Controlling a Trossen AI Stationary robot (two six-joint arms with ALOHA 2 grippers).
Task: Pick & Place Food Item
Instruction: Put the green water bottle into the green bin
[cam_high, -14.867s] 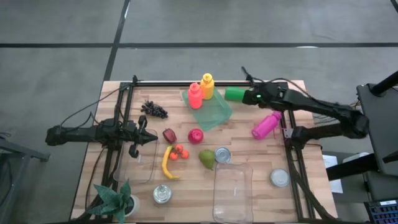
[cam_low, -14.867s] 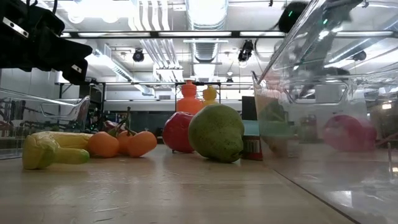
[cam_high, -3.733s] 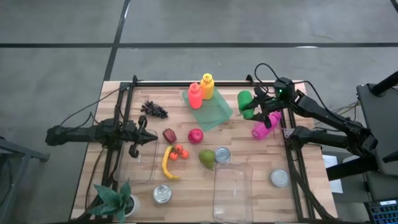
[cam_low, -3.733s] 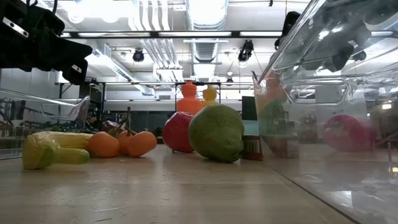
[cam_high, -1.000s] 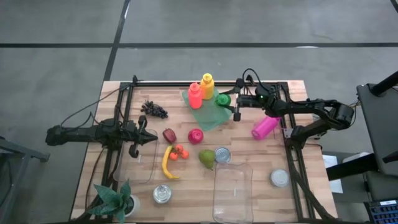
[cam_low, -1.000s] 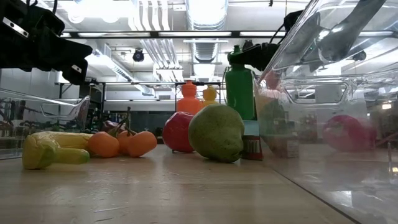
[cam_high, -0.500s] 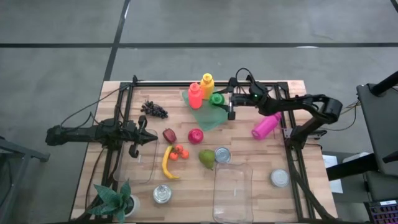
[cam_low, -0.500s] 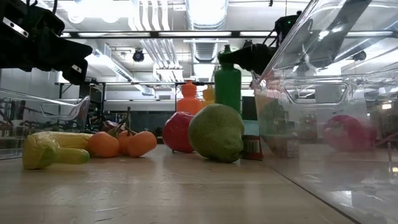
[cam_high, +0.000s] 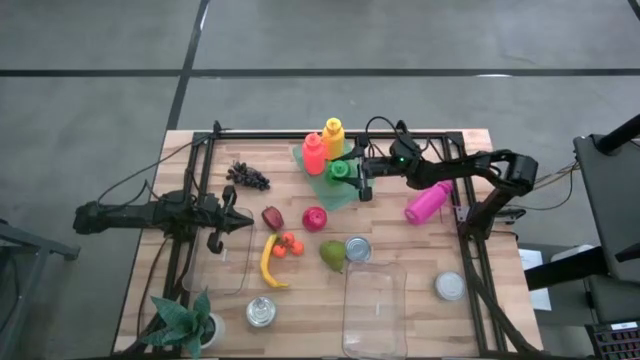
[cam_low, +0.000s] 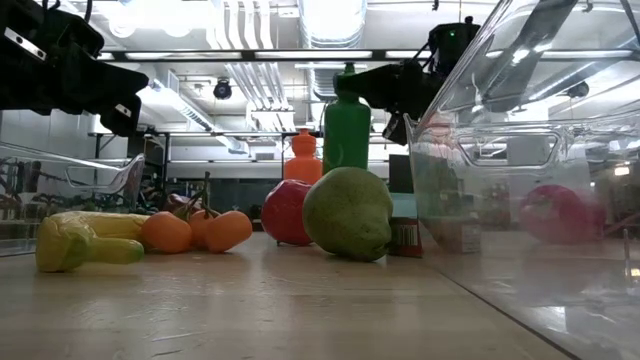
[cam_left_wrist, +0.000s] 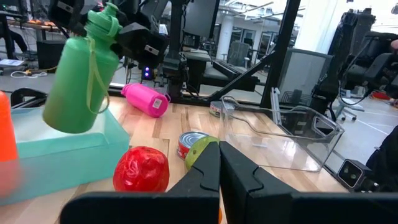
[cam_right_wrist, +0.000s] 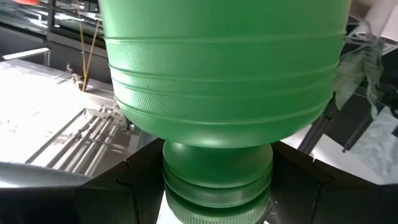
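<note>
**Green bottle held over the teal tray**

High view: the right pincer (cam_high: 352, 172) reaches across the slatted wooden bench (cam_high: 420, 250) and grips a smooth green plastic bottle (cam_high: 339, 169) by its neck, fingers partly apart around it. The bottle hangs over a translucent teal tray (cam_high: 345, 185), just beside the orange-red bottle (cam_high: 314, 153) and the yellow-orange bottle (cam_high: 333, 138). A magenta bottle (cam_high: 428, 201) lies on its side nearby. The left pincer (cam_high: 240, 222) waits with fingers pressed together at the left side of the bench, over a clear container (cam_high: 225, 262).

Low view: the green bottle (cam_low: 347, 132) stands upright in the air, capped, behind a rounded, dull-skinned pear (cam_low: 347, 213) and a glossy red apple (cam_low: 288, 211). A banana (cam_low: 85, 241) and small orange fruits (cam_low: 195, 231) lie to the side.

Left wrist view: the bottle (cam_left_wrist: 81, 78) is cylindrical with a looped strap; below it sits the tray (cam_left_wrist: 68, 152).

Right wrist view: the ribbed green shoulder (cam_right_wrist: 224, 81) narrows to a threaded neck between the dark fingers (cam_right_wrist: 140, 177).
</note>
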